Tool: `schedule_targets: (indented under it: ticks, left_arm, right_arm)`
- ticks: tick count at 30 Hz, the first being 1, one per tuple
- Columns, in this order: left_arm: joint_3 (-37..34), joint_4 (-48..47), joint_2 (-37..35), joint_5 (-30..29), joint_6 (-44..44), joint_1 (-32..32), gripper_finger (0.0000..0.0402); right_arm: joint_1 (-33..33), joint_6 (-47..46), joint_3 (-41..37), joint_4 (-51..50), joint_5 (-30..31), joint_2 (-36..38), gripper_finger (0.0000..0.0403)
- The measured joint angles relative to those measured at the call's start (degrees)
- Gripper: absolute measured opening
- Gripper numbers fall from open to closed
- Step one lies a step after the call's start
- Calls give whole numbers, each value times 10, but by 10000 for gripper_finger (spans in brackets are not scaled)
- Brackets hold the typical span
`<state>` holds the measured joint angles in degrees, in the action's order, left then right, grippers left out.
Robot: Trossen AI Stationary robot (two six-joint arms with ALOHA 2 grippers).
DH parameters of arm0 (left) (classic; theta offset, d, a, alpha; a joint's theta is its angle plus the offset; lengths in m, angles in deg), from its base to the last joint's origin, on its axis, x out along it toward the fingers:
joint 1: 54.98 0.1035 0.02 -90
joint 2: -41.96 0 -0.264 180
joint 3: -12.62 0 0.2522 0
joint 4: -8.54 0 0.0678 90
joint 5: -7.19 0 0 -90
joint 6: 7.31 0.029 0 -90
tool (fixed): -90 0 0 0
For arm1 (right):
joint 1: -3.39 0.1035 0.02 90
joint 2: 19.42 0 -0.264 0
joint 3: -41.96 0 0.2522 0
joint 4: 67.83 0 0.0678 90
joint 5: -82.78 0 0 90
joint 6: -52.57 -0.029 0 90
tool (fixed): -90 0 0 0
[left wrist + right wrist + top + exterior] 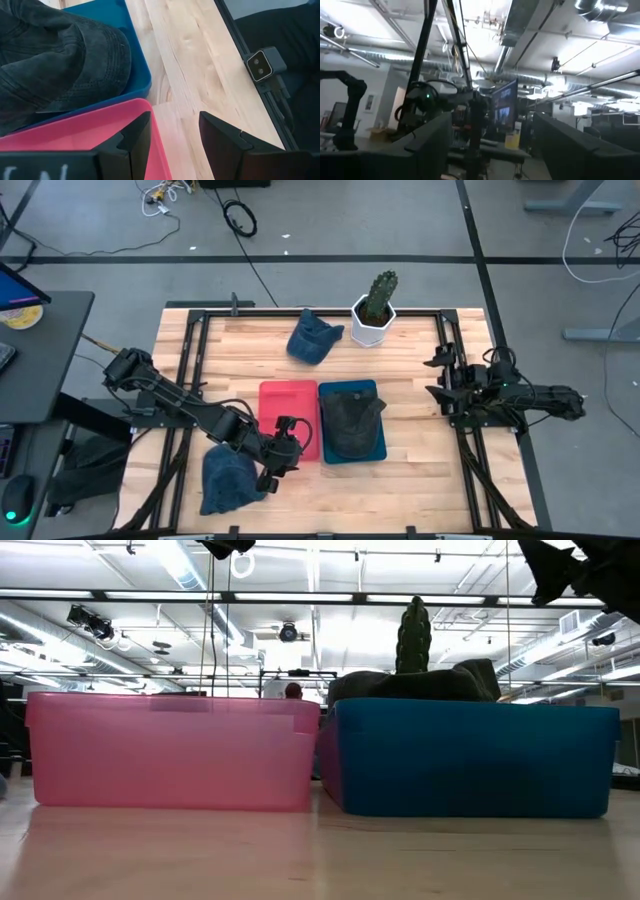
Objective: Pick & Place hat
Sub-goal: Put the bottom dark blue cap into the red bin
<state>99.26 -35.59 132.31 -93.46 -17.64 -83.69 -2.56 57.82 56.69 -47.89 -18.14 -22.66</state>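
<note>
The left pincer hangs well above the front of the wooden desk, at the near corner of the pink bin; its fingers stand parted with nothing between them, one above the pink bin's rim and the other over bare wood just beside it; a blue hat lies on the desk below this pincer, on the side away from the bins; the pink bin holds nothing that can be seen, and it stands flush against the blue bin, which carries a dark grey hat whose brim reaches the wall nearest the pink bin; from table height the grey hat rises above the blue bin's rim; a second blue hat lies crumpled near the far edge of the desk, just beside a white pot holding a cactus; the right pincer waits at the right edge of the desk, well apart from the bins, aimed up into the room, its fingers held wide and gripping nothing.
</note>
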Motion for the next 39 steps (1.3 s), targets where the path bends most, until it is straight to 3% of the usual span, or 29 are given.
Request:
schedule_targets:
  ticks: [6, 13, 21, 26, 35, 39]
  left_arm:
    - [0, 0, 0, 1, -11, 0, 170]
    - [0, -5, 0, 1, -12, -1, 170]
    - [0, -19, 0, 4, -35, -2, 170]
    - [0, -21, 0, 4, -41, -2, 170]
    - [0, -22, 0, 5, -42, -2, 170]
    - [0, -76, 0, 50, -76, -5, 170]
  right_arm:
    - [0, 10, 0, -36, 0, 0, 281]
    - [0, 88, 0, -152, 0, 0, 281]
    - [0, 46, 0, -276, 10, -1, 281]
    - [0, 33, 0, -275, 64, 0, 281]
    - [0, 57, 0, -314, 66, -1, 281]
    - [0, 32, 0, -316, 66, -1, 281]
